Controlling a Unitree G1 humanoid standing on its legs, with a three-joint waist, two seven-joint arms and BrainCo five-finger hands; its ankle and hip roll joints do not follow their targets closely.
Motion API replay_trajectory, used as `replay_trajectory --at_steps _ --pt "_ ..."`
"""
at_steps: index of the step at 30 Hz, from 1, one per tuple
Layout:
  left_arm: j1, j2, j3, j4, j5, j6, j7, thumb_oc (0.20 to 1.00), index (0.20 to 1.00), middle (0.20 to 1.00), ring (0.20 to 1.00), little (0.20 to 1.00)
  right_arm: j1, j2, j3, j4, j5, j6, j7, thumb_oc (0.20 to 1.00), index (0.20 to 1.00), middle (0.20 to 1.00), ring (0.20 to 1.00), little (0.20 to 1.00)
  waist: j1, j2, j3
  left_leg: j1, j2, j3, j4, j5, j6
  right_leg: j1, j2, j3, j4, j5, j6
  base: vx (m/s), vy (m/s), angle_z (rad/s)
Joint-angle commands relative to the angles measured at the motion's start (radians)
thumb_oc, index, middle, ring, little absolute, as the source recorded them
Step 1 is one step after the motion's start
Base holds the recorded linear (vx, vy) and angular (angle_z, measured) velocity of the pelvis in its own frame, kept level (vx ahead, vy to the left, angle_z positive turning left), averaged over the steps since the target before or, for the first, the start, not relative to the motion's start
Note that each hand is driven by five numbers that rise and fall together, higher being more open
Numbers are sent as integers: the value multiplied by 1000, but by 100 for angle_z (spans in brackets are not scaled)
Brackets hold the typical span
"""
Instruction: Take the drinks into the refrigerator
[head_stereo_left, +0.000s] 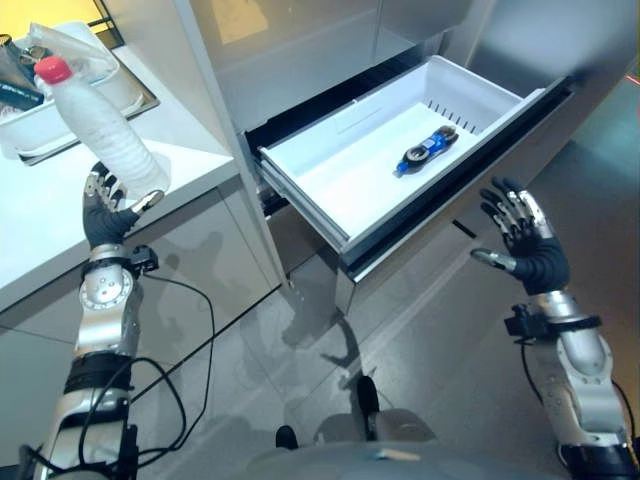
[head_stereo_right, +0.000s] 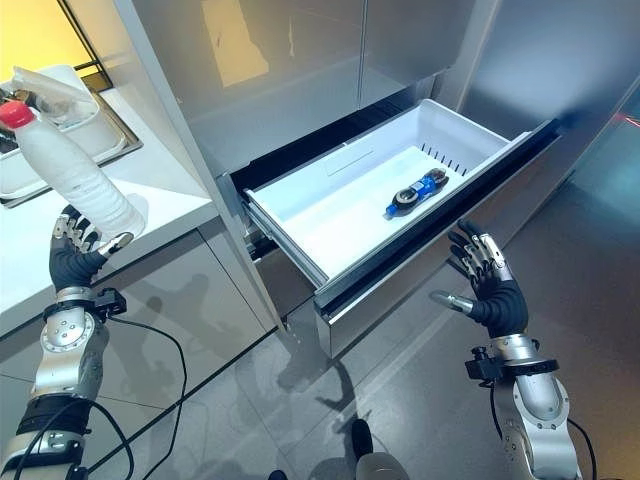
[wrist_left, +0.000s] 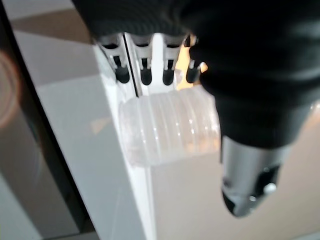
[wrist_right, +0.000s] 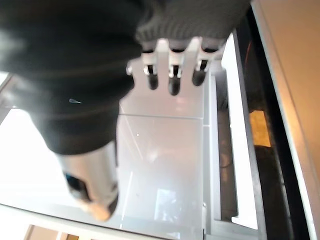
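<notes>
A white ribbed bottle (head_stereo_left: 105, 125) with a red cap (head_stereo_left: 53, 69) stands tilted over the counter's edge, its base next to my open left hand (head_stereo_left: 105, 215); the left wrist view shows my fingers (wrist_left: 145, 70) and thumb spread beside the bottle (wrist_left: 170, 127). The refrigerator's white drawer (head_stereo_left: 340, 170) is pulled out, and a small blue and black bottle (head_stereo_left: 427, 150) lies on its side in it. My right hand (head_stereo_left: 530, 245) hangs in front of the drawer's front panel, fingers (wrist_right: 172, 75) spread and holding nothing.
A white counter (head_stereo_left: 40, 220) runs along the left, carrying a white tub (head_stereo_left: 30, 125) with other items. Steel refrigerator doors (head_stereo_left: 300, 50) rise above the drawer. Grey tiled floor (head_stereo_left: 420, 350) lies below the drawer's front.
</notes>
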Motion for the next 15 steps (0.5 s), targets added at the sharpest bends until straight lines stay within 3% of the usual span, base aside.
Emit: replay_trajectory --at_steps 1,15 --pt "-135 97 -34 49 3 -32 -3 1000 1000 1000 1000 1000 -50 -17 -34 -112 35 -43 4 1000 1000 1000 1000 1000 -14 -24 10 -48 -30 -36 203 -162 39 7 -24 -27 224 -246 51 0 0 0" --pt "-197 106 -55 109 6 -25 15 1000 1000 1000 1000 1000 -24 -13 -25 -131 51 -41 29 1000 1000 1000 1000 1000 -25 -32 0 -37 -27 -37 188 -164 38 16 -18 -29 215 -250 50 2 0 0"
